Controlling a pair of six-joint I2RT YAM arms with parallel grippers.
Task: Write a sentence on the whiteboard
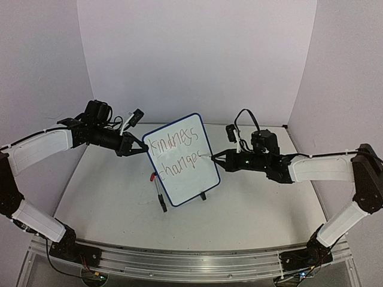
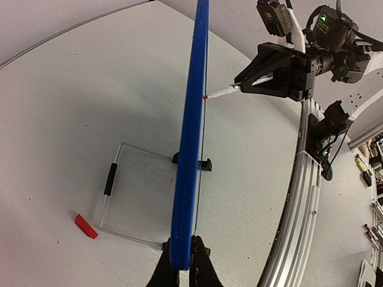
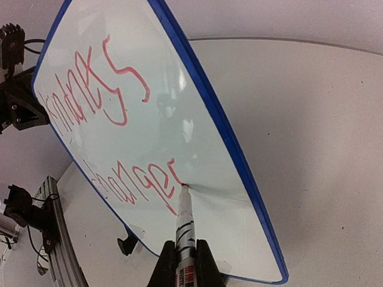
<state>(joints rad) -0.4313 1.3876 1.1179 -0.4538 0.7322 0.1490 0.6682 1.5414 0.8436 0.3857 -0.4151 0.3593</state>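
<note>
The whiteboard (image 1: pixel 179 158), white with a thin blue frame, stands upright on its black feet at the table's middle. The sentence (image 1: pixel 175 152) in red reads "kindness" on one line and an unfinished "changes" below it. My left gripper (image 1: pixel 142 147) is shut on the board's left edge; the left wrist view shows the blue frame (image 2: pixel 187 179) pinched between the jaws. My right gripper (image 1: pixel 219 158) is shut on a white marker (image 3: pixel 184 227), whose red tip touches the board (image 3: pixel 197 149) right after the last red letter.
A red marker cap (image 2: pixel 85 226) lies on the table behind the board, next to its wire stand (image 2: pixel 114 197). A black foot of the stand lies at the board's lower left. White walls enclose the table; a metal rail (image 1: pixel 191 263) runs along the near edge.
</note>
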